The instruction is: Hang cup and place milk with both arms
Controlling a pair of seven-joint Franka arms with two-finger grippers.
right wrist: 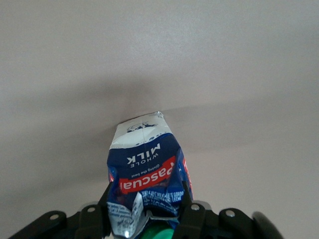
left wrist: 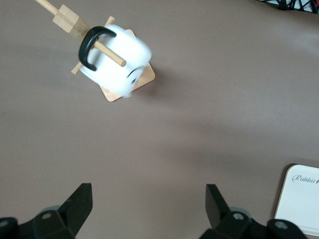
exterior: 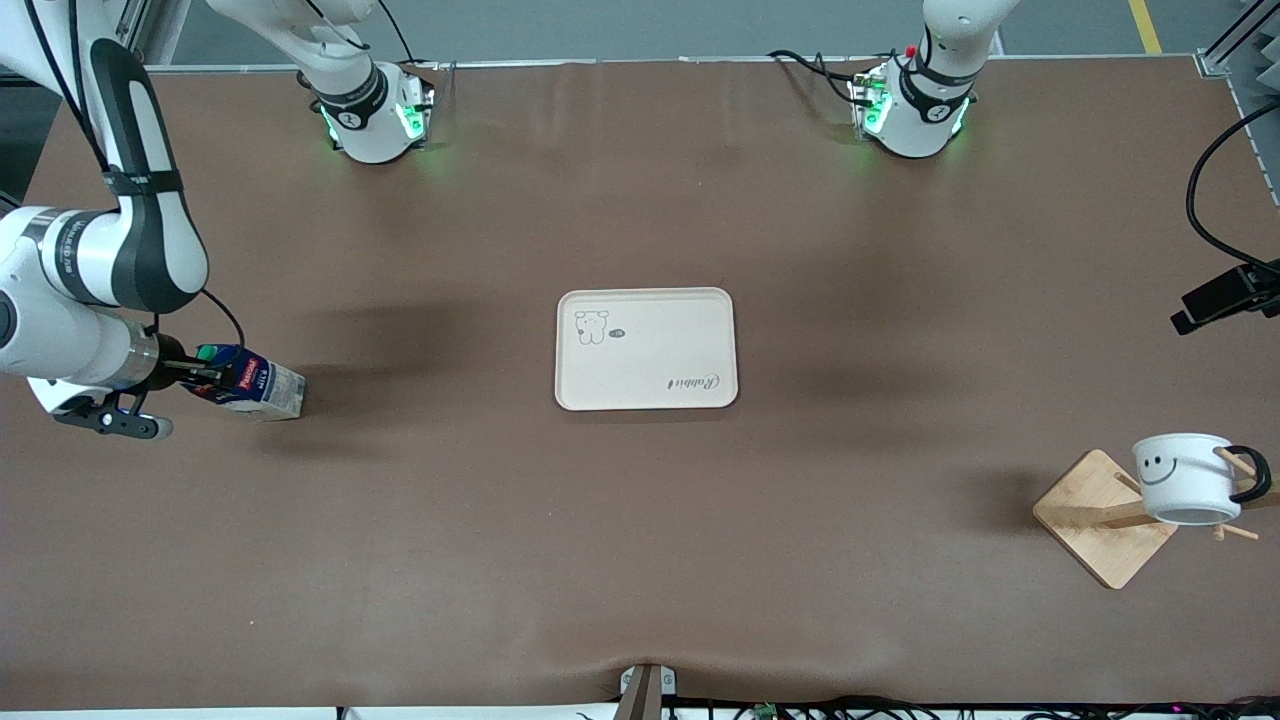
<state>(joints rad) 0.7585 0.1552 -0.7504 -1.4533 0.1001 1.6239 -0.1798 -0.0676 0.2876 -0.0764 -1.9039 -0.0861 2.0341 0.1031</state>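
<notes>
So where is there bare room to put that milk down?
The tray at mid-table is bare, with open tabletop all around it. Crowded only at the ends: right tool gripping the milk; cup hanging on the wooden rack, left tool open above.

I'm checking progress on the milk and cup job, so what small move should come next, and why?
Probably the right gripper should lift the milk and start carrying it toward the tray. Its jaws are shut on the carton's cap end at the right arm's end of the table, and the tray is bare. The cup already hangs by its handle on the wooden rack, and the left gripper is open above bare table.
</notes>
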